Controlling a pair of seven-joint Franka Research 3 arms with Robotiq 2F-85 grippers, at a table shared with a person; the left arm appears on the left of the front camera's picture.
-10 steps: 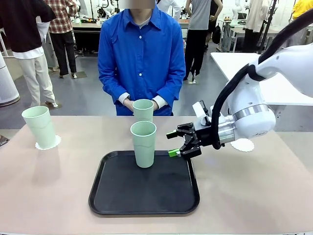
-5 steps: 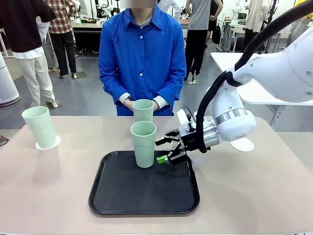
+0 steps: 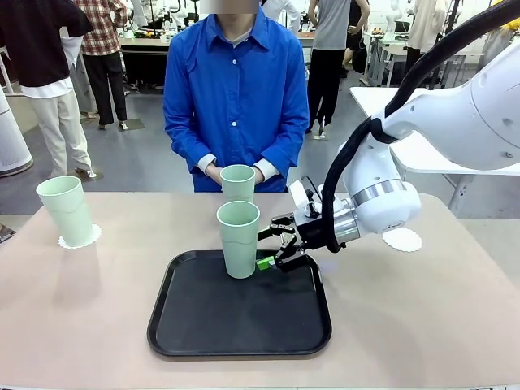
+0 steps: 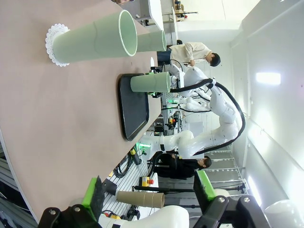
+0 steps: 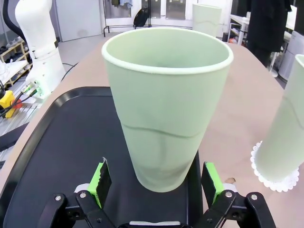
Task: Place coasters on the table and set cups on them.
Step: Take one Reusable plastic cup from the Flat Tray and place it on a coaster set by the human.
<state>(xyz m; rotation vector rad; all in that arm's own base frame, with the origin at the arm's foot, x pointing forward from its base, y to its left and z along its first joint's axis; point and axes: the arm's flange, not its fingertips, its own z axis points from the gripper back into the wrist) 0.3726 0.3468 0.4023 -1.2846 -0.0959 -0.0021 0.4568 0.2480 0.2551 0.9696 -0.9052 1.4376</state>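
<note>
Two green-padded fingers of the right gripper (image 3: 270,249) stand spread wide, level with the lower half of the cup on the tray (image 3: 238,238). In the right wrist view the right gripper (image 5: 156,182) has one pad on each side of that cup's base (image 5: 166,106), with a gap between each pad and the cup wall, so it frames the cup without pinching it. That cup stands upright at the far edge of the black tray (image 3: 240,307), which lies on the table (image 3: 81,309) in the near middle. From above its rim, the cup looks empty.

The left gripper (image 4: 150,190) also has its jaws spread apart, with nothing between them; it is well to the left of the tray.

A second cup (image 3: 68,210) stands upright on a coaster (image 3: 93,236) at the far left of the table. A third cup (image 3: 238,183) stands at the far edge of the table, just in front of the person's hands (image 3: 216,172), which are clasped behind it; whether a coaster lies under it cannot be told from the front. Another coaster (image 3: 404,240) lies bare on the right side of the table, partly hidden behind the right arm.
</note>
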